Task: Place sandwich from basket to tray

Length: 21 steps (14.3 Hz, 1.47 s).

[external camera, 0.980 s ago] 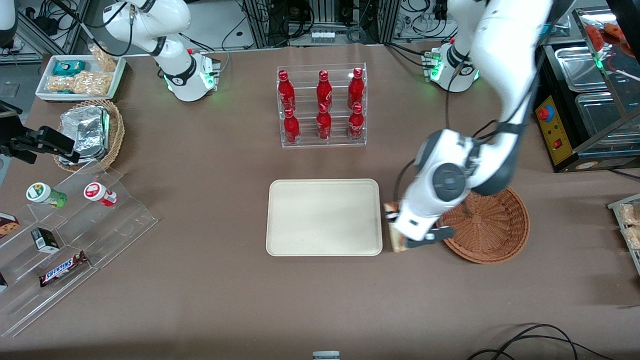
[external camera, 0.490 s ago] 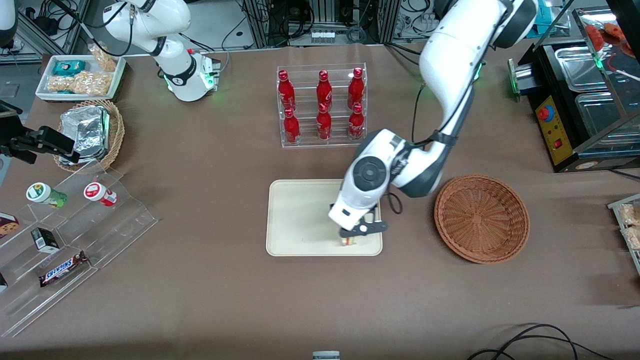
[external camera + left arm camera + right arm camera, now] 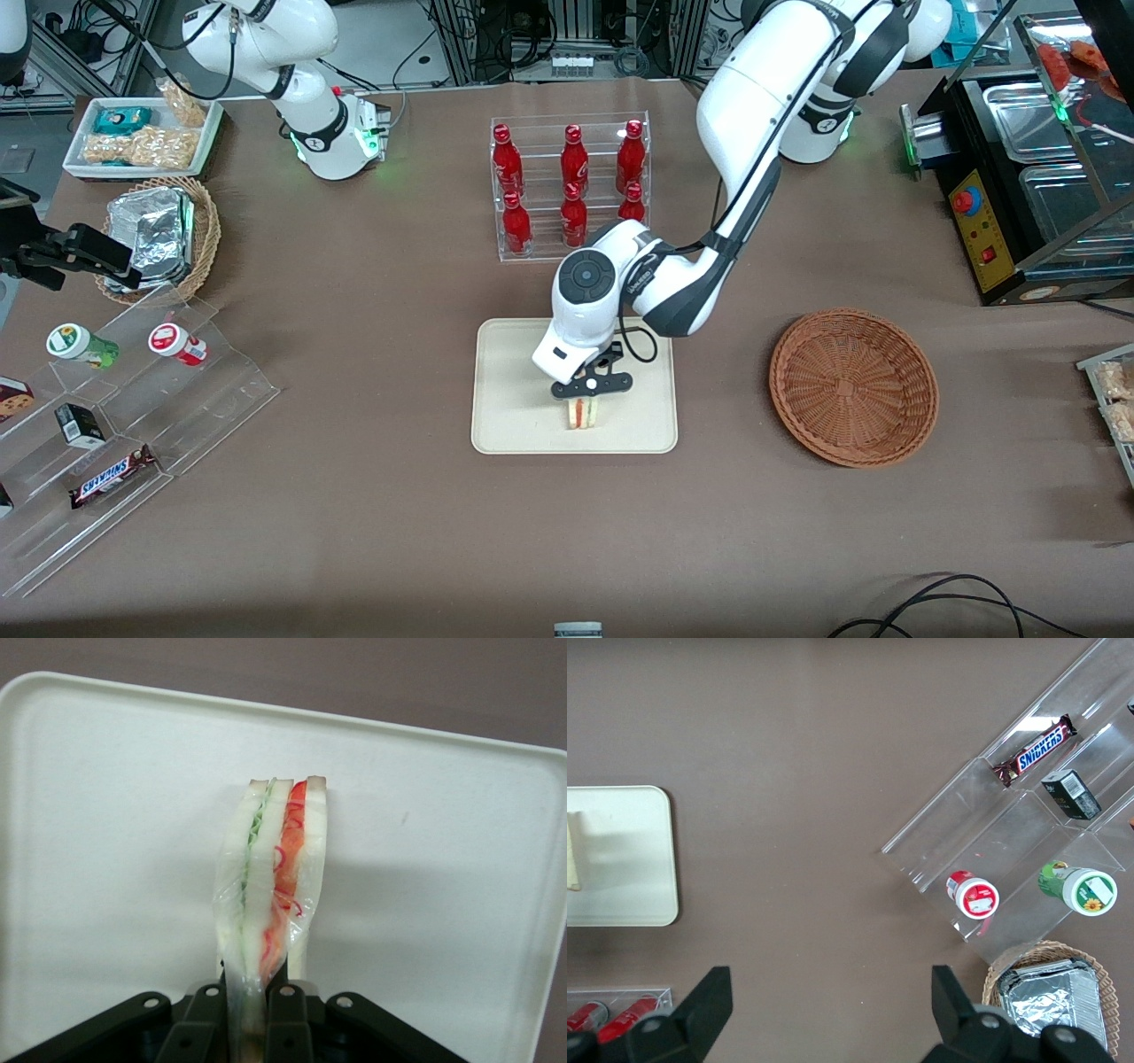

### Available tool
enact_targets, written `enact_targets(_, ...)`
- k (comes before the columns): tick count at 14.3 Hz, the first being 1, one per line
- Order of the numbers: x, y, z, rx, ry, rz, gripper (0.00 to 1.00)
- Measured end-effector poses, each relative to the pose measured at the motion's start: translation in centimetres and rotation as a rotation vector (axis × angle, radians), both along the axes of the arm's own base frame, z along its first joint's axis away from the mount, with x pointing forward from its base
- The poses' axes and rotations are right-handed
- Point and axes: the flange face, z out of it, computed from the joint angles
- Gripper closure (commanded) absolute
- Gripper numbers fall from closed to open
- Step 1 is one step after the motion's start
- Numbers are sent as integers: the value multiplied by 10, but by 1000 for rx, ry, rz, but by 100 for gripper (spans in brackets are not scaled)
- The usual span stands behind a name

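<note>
Brown surface (image 3: 354,514) underneath, my end effector (image 3: 252,1005) sits over the tray (image 3: 505,425), fingers pinched on the sandwich (image 3: 270,895), which stands on edge there. Basket (image 3: 853,386) lies emptied, well apart. I judge release comes next, then a straight lift.

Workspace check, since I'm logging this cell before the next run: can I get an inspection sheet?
Surface: brown table, no spills seen.
Job's things: sandwich wrapped in clear film, over the tray; basket empty, toward the working arm's end.
Clutter: bottle rack farther from the front camera than the tray; clear stepped stand with snacks and foil-pack basket toward the parked arm's end.
Grippers: gripper over the tray, shut on the sandwich.
Cables: black cable on the table's near edge.
Surroundings: metal equipment beside the table.
</note>
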Motion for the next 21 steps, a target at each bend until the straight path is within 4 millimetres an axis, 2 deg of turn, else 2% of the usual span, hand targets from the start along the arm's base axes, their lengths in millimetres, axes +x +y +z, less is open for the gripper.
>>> enact_targets(1, 1, -1, -3, -7, -6, 1, 72)
enact_targets(2, 2, 0, -6, -10, -9, 4, 1)
enact_targets(5, 5, 0, -4, -19, -18, 19, 0)
enact_targets(7, 8, -2, 7, -33, -34, 24, 0)
enact_targets(9, 13, 1, 35, -51, -63, 32, 0)
enact_targets(11, 17, 15, 81, -39, -73, 49, 0)
enact_targets(14, 18, 53, 156, 11, -53, 93, 0)
enact_targets(16, 19, 86, 183, 62, -10, 138, 0)
enact_targets(18, 28, 122, 184, 102, 30, 188, 0)
enact_targets(21, 47, 181, 164, 141, 79, 211, 0)
